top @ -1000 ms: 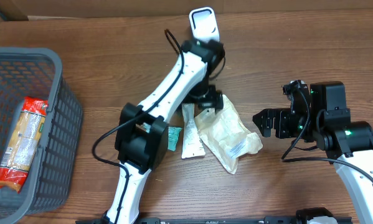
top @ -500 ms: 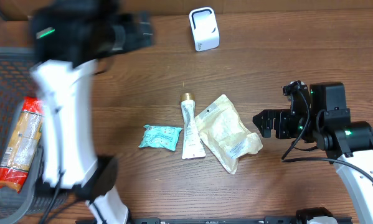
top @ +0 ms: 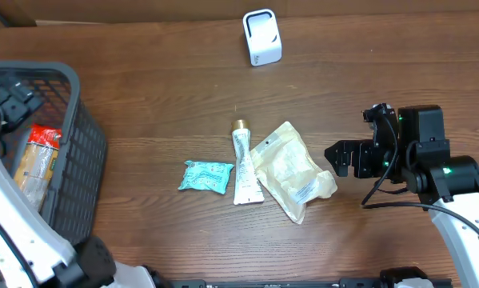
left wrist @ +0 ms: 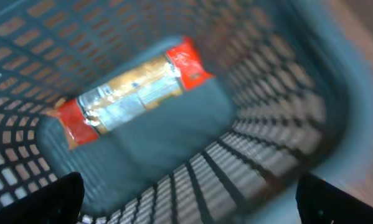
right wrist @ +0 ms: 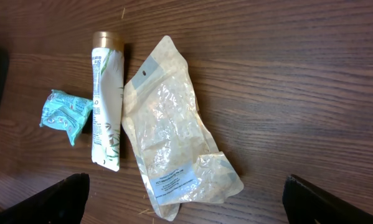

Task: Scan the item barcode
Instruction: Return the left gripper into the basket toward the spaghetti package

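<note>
My left gripper (left wrist: 189,200) hangs spread above the basket (top: 85,160) (one packet (left wrist: 133,93) lies inside, presumably next for scanning); my right gripper (top: 339,158), likewise spread, faces the pouch (right wrist: 174,137).

The left wrist view is blurred: the basket (left wrist: 279,112) mesh smears, and the print on the red-ended packet (left wrist: 131,92) cannot be read. The left gripper (left wrist: 189,180) shows only its fingers (left wrist: 52,199), as dark corners cut by the bottom edge. The right gripper (right wrist: 186,180) is cropped the same way. Overhead, the left arm (top: 19,232) hides part of the basket and packet and runs off the left edge. The label on the clear pouch (right wrist: 174,143) is too small to read.
</note>
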Controlling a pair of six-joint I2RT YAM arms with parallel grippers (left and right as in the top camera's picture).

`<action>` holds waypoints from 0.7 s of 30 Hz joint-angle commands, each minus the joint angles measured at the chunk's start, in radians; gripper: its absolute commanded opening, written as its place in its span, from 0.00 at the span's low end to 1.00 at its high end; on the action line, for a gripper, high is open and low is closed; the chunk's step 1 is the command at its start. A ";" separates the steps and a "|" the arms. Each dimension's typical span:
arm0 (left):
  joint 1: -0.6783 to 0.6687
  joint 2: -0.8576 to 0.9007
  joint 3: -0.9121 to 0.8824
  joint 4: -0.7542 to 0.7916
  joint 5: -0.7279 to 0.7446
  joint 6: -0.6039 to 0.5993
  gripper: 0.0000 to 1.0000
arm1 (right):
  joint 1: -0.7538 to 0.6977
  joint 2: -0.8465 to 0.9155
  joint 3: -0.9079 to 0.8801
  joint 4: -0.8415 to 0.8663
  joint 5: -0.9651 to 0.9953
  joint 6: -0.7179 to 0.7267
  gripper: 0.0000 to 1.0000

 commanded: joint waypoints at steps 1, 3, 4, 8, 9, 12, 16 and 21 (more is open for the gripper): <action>0.055 -0.019 -0.107 0.097 -0.005 0.042 0.99 | 0.005 0.018 0.021 0.001 -0.002 0.000 1.00; 0.062 -0.029 -0.169 0.180 -0.005 0.065 0.99 | 0.005 0.029 0.021 -0.002 -0.002 0.000 1.00; 0.062 -0.032 -0.204 0.229 -0.005 0.082 0.99 | 0.005 0.035 0.021 -0.002 -0.002 -0.001 1.00; 0.062 -0.031 -0.355 0.453 0.026 0.187 0.99 | 0.005 0.061 0.021 -0.003 -0.002 0.000 1.00; 0.062 -0.029 -0.392 0.496 0.025 0.227 0.99 | 0.005 0.066 0.021 -0.003 -0.001 -0.001 1.00; 0.063 -0.013 -0.493 0.606 0.021 0.402 0.98 | 0.005 0.081 0.021 -0.003 -0.001 -0.001 1.00; 0.063 0.014 -0.623 0.731 0.018 0.653 0.97 | 0.005 0.097 0.021 -0.003 -0.001 -0.001 1.00; 0.066 0.055 -0.691 0.810 0.018 0.704 0.98 | 0.005 0.105 0.021 -0.003 -0.001 -0.001 1.00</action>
